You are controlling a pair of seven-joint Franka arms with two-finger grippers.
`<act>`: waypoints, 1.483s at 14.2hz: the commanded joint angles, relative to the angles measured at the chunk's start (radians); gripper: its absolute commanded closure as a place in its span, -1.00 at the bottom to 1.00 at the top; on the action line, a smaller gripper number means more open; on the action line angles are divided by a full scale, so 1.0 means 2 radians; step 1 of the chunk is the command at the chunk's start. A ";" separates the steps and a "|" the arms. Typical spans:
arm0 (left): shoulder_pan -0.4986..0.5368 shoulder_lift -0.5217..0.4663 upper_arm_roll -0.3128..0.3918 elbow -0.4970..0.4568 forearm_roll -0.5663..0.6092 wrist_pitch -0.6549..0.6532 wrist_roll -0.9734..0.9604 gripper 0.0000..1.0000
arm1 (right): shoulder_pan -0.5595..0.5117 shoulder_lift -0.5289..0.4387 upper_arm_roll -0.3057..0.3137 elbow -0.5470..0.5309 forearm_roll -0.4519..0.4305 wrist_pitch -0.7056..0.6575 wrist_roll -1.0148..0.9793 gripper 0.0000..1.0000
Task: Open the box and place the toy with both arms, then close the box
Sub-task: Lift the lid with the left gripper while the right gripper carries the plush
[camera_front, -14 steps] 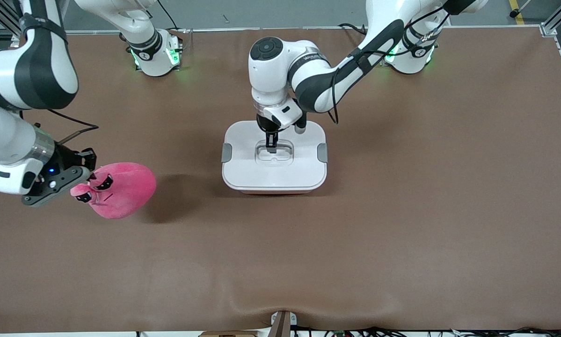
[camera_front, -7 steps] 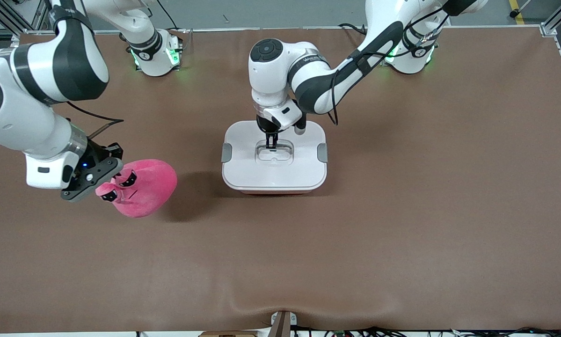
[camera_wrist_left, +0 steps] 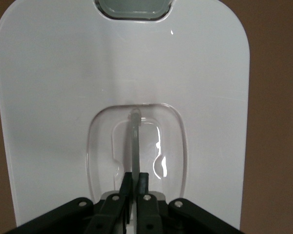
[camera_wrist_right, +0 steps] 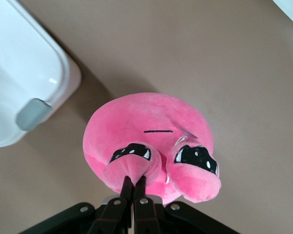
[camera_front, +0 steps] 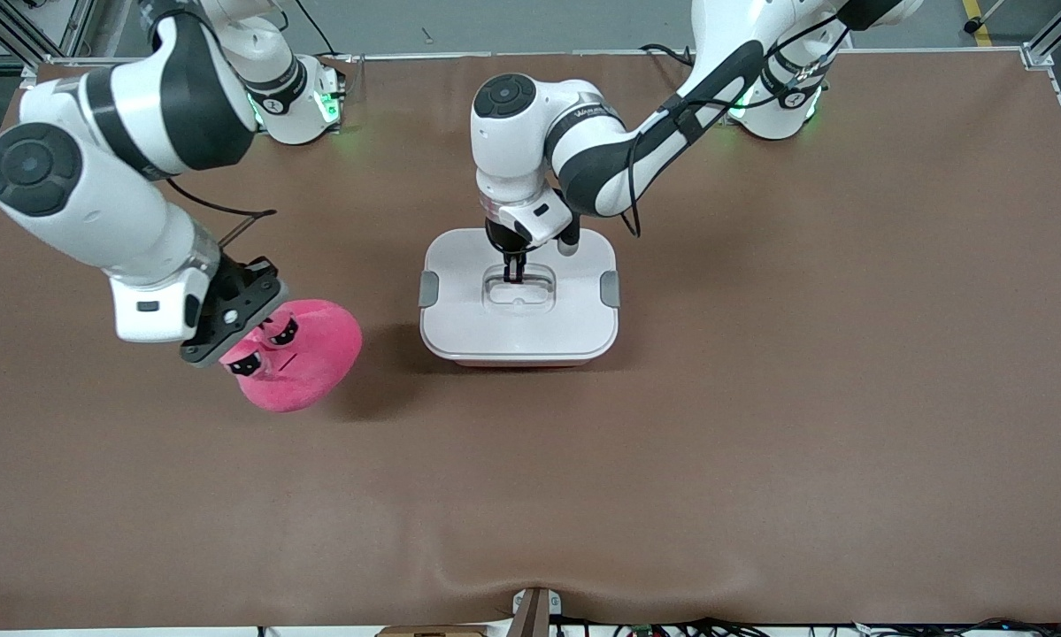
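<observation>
The box (camera_front: 519, 332) stands mid-table, its white lid (camera_wrist_left: 63, 87) on and a grey latch (camera_front: 428, 288) at each end. My left gripper (camera_front: 514, 276) points down into the clear recessed handle (camera_wrist_left: 135, 141), shut on its thin centre bar; the fingers (camera_wrist_left: 128, 183) pinch it from both sides. The pink toy (camera_front: 309, 363) hangs above the table beside the box, toward the right arm's end. My right gripper (camera_front: 249, 343) is shut on a fold of plush by one black eye (camera_wrist_right: 132, 152), as the right wrist view (camera_wrist_right: 135, 181) shows.
The brown table mat (camera_front: 760, 398) spreads wide around the box. One corner of the box with a grey latch (camera_wrist_right: 33, 113) shows close to the toy in the right wrist view. A small bracket (camera_front: 534, 610) sits at the table's front edge.
The right arm has carried the toy from the right arm's end of the table toward the box. The left gripper's fingers have closed on the handle bar; the box has not moved.
</observation>
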 commanded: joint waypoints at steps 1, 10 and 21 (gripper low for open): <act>-0.005 -0.002 0.000 0.012 0.025 -0.001 -0.059 1.00 | 0.024 -0.005 -0.003 0.007 0.013 -0.003 -0.008 1.00; 0.026 -0.071 -0.005 0.020 -0.023 -0.042 0.046 1.00 | 0.019 -0.023 0.001 0.007 0.021 -0.032 -0.073 1.00; 0.193 -0.161 -0.006 0.020 -0.202 -0.126 0.382 1.00 | 0.086 -0.045 0.003 0.009 0.013 -0.038 -0.296 1.00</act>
